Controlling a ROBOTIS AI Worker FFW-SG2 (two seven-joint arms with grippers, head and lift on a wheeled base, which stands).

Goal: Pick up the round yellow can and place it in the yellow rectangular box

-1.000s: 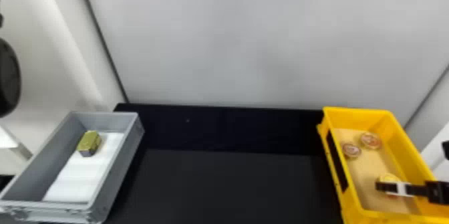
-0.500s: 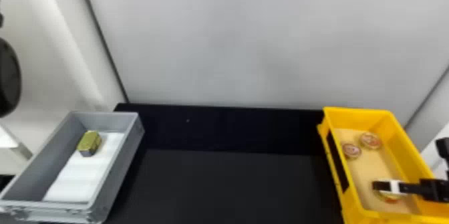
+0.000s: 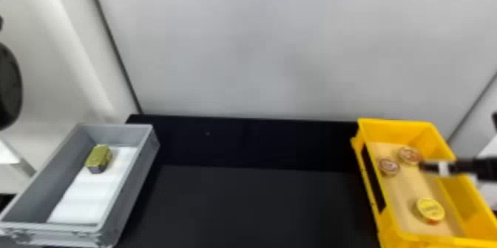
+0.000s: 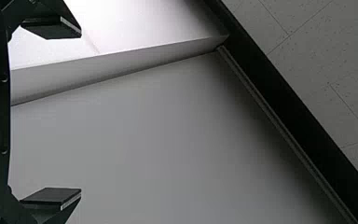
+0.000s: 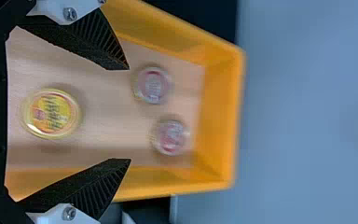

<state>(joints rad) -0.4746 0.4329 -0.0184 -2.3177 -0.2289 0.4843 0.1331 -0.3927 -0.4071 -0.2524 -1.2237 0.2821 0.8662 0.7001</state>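
Inside yellow box [image 3: 399,128], head view: round can [image 3: 430,209] at six o'clock from right gripper [image 5: 129,114], wide open, empty; placement apparently complete, retreat likely toward three o'clock.

Two black fingers [image 4: 51,196] stand wide apart at the frame's edge. A smooth grey panel [image 4: 168,140] spans the middle, meeting a pale ledge [image 4: 121,65]; a dark band [image 4: 303,112] runs diagonally beside speckled, seamed tiles [image 4: 326,42] in one corner.

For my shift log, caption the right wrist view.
Right arm's open fingers over the yellow box, which holds a round yellow can and two reddish tins.
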